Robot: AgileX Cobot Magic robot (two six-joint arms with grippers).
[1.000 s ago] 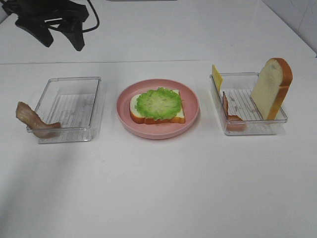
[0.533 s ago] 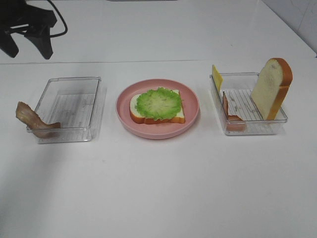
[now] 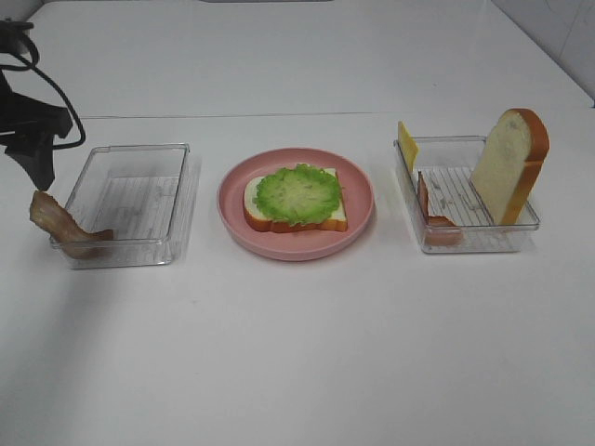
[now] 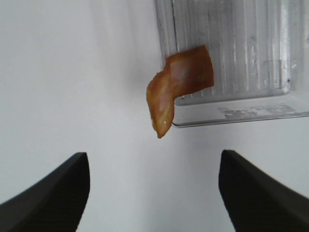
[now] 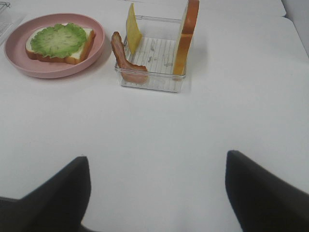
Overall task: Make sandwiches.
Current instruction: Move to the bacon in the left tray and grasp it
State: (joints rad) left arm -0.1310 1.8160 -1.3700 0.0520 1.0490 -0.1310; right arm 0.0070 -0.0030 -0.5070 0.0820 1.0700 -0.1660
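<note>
We hang our left gripper (image 4: 153,166), jaws spread and empty, above the bacon strip (image 4: 181,89) draped over the left tray's (image 3: 139,150) rim, where it is easy to pinch. The half-built sandwich (image 3: 296,200) sits on the pink plate (image 3: 231,200) — our right gripper (image 5: 157,162) gapes empty too.

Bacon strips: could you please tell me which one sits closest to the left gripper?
The strip draped over the left tray's corner, ahead of the left gripper; the other strip leans in the right tray.

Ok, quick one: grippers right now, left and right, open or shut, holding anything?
Left gripper: open, holding nothing, close to the bacon strip.
Right gripper: open, holding nothing.
</note>
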